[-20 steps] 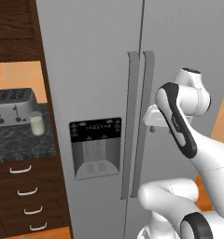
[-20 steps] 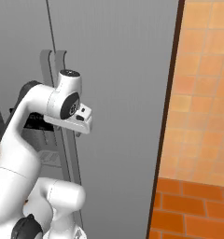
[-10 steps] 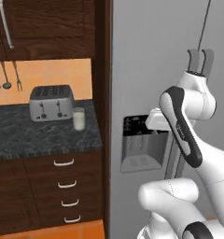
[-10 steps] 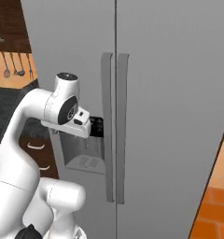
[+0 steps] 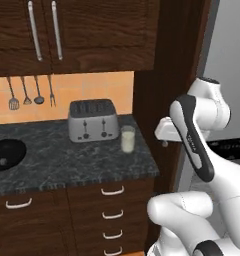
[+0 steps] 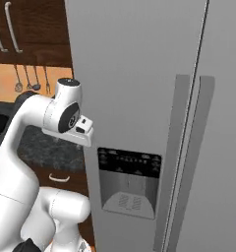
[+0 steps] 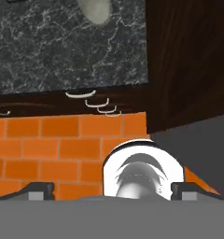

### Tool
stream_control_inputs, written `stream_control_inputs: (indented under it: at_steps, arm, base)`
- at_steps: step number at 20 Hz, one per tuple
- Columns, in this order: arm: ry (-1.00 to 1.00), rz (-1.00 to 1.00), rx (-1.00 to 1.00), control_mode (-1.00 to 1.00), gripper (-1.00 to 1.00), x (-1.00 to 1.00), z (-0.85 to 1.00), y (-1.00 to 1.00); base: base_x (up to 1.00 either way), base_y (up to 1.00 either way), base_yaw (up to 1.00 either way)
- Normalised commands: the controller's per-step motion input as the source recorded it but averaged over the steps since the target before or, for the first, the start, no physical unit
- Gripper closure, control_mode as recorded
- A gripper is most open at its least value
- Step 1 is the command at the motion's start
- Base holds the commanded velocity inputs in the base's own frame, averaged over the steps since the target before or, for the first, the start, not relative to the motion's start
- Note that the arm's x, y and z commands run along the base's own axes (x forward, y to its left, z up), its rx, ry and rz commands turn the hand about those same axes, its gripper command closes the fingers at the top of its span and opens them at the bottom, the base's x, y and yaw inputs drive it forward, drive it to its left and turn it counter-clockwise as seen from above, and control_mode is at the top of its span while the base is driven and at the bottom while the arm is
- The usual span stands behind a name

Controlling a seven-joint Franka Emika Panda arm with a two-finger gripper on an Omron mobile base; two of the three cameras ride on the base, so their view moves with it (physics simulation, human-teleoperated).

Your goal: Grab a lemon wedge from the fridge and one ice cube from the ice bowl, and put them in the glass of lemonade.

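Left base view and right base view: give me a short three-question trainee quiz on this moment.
1. True or false: the small clear glass of pale lemonade stands to the right of the silver toaster in the left base view.
2. The tall grey fridge's doors are: A) both shut, B) one open.
3. Fill in: the wide glossy black ice bowl sits on the dark speckled ____.

Key: 1 true. 2 A. 3 counter.
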Motion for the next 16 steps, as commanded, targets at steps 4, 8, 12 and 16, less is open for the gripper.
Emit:
stream_control_inputs:
  at_steps: [4, 8, 12, 16]
  arm:
    - [0.00, 0.00, 0.00, 1.00, -1.00, 0.00, 0.00, 0.00]
    - [0.00, 0.00, 0.00, 1.00, -1.00, 0.00, 0.00, 0.00]
    - [0.00, 0.00, 0.00, 1.00, -1.00, 0.00, 0.00, 0.00]
    - [0.00, 0.00, 0.00, 1.00, -1.00, 0.00, 0.00, 0.00]
  base:
    - [0.28, 1.00, 0.00]
    - [0.10, 1.00, 0.05]
    - [0.66, 0.94, 0.09]
    - [0.63, -0.08, 0.09]
